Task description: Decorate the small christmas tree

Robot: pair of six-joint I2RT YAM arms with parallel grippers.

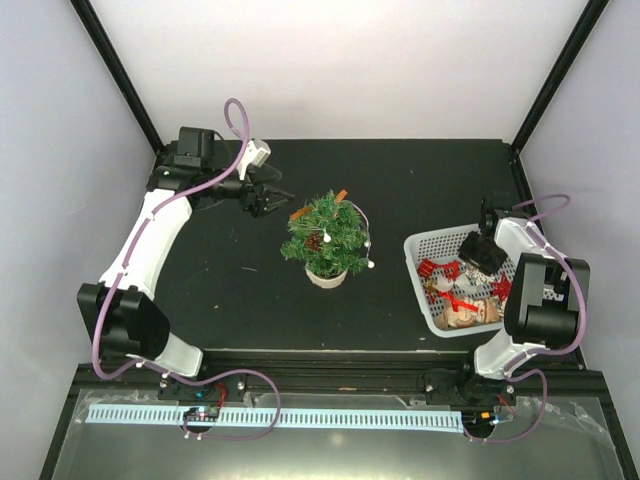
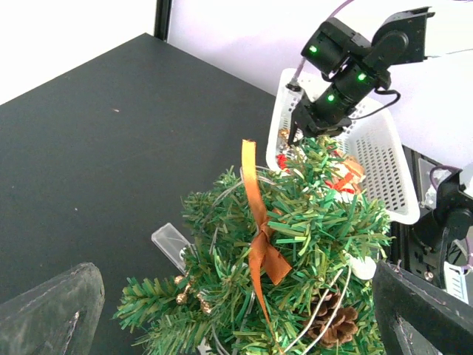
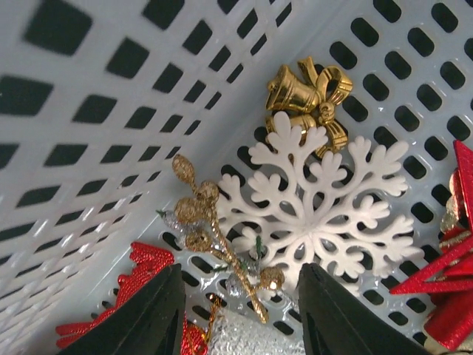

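The small christmas tree (image 1: 325, 232) stands in its white pot (image 1: 326, 276) mid-table. It carries an orange ribbon (image 2: 259, 222), a pine cone (image 2: 336, 319), a gold berry sprig (image 2: 188, 290) and a white bead string. My left gripper (image 1: 268, 200) hovers open just left of and behind the treetop; in the left wrist view its wide-apart jaws frame the tree (image 2: 310, 222). My right gripper (image 1: 480, 256) is down inside the white basket (image 1: 420, 246). It is half open (image 3: 240, 296) and closing, with a loose gold berry sprig (image 3: 214, 237) lying between its fingers, untouched.
The basket floor (image 3: 414, 81) holds a white snowflake (image 3: 325, 200), gold bells (image 3: 307, 96), a red star (image 3: 451, 285), a red glitter piece (image 3: 140, 275) and a silver ornament (image 3: 244, 334). A clear plastic box (image 2: 171, 244) lies at the tree's foot. Black frame posts stand at the table's back corners.
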